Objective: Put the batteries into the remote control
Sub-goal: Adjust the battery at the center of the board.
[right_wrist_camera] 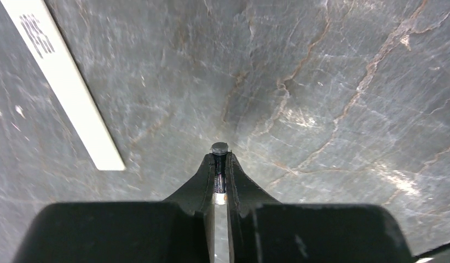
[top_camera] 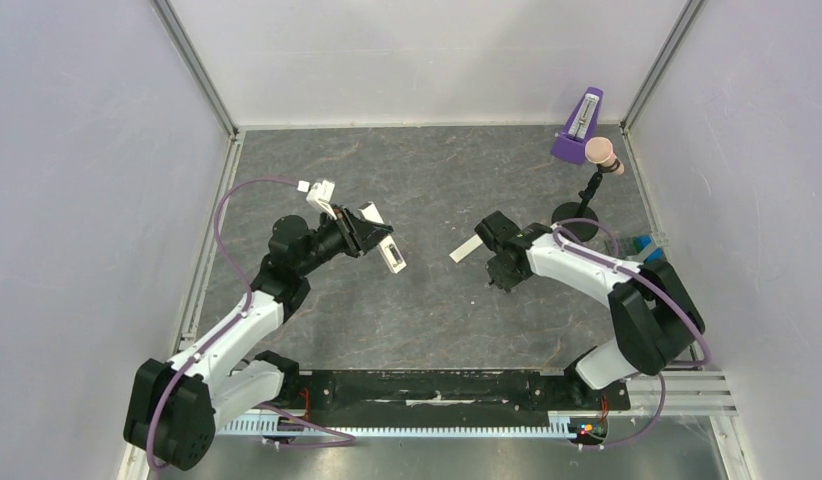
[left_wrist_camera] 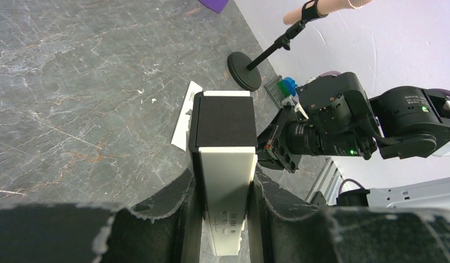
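Left gripper (left_wrist_camera: 223, 183) fingers, black and scuffed, are clamped on the remote control (left_wrist_camera: 225, 159) by its long sides. Remote is a slim white bar, back facing the left wrist camera. Dark rectangular cap closes one end. Small grey markings near the held end (left_wrist_camera: 228, 216) are too small to read. From the top view the remote (top_camera: 391, 253) is held off the table (top_camera: 437, 330), tilted, left of centre.

Right gripper (right_wrist_camera: 219, 167) is pinched tight on one battery (right_wrist_camera: 219, 148), a tiny dark cylinder standing on end between the fingertips, with its round cap showing at the tips. It hangs over bare table; whether it touches the surface cannot be told. In the top view the right gripper (top_camera: 499, 278) points down, right of centre, well apart from the remote.

White cover strip (right_wrist_camera: 69, 82) lies flat on the table, just left of the right gripper. It has dark print near one end, too blurred to read. The same strip (top_camera: 464, 250) lies between the two grippers.

At the back right are a purple metronome (top_camera: 577, 130) and a microphone on a black stand (top_camera: 599, 165).
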Motion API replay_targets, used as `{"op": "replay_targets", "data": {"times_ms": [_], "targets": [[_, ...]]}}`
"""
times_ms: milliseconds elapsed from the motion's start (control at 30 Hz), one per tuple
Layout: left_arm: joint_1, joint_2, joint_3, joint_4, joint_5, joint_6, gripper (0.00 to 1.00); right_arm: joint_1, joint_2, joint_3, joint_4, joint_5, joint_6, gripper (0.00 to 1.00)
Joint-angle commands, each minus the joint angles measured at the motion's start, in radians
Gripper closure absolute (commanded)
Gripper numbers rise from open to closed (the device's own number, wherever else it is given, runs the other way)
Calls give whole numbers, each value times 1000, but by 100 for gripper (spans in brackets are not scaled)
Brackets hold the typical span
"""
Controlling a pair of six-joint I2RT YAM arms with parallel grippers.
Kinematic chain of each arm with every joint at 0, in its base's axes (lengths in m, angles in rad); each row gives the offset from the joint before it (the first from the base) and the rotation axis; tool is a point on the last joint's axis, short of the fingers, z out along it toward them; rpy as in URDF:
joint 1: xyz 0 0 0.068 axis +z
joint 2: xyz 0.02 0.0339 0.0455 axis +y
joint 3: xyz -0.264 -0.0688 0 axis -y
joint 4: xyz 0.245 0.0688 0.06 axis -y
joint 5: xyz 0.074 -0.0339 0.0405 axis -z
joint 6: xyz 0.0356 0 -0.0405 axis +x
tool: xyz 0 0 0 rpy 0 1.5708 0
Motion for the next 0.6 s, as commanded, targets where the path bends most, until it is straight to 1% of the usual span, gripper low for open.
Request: {"op": "replay_targets", "data": {"times_ms": [0, 67, 200, 267, 333, 433, 467, 533, 567], "targets": [[2, -25, 1, 13, -37, 48, 98, 2, 60, 81, -106, 122, 191, 91], [2, -28, 2, 7, -38, 53, 98, 2, 72, 85, -102, 133, 193, 86], [2, -37, 5, -16, -43, 64, 98, 2, 76, 77, -90, 153, 196, 85], [3, -40, 4, -23, -44, 68, 98, 1, 80, 73, -84, 150, 192, 80], [3, -42, 5, -31, -45, 75, 98, 3, 80, 76, -69, 149, 170, 70], [3, -41, 12, -42, -35, 83, 98, 13, 52, 79, -42, 185, 128, 50], [3, -39, 14, -45, -32, 85, 98, 15, 36, 74, -32, 183, 112, 46], [2, -37, 15, -47, -32, 87, 98, 18, -4, 64, -10, 186, 60, 42], [3, -36, 16, -48, -32, 87, 98, 18, -32, 56, 8, 193, 7, 41]]}}
